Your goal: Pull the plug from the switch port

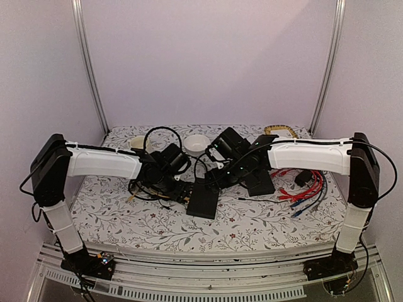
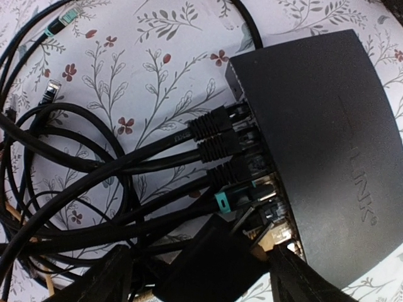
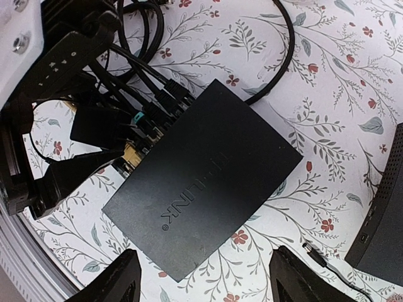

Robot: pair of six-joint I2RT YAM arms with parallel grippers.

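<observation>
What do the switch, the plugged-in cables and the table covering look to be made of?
Switch: likely moulded plastic, matte black, with embossed lettering and a dull sheen.
Cables: black rubbery or PVC jackets, slightly glossy, with moulded boots at the plugs.
Table covering: probably printed fabric or vinyl, white with a floral pattern; no weave visible.

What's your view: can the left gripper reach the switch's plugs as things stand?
Probably yes: the open left gripper sits at the switch's port edge, plugs just ahead; tangled cables crowd beside it without blocking.
</observation>
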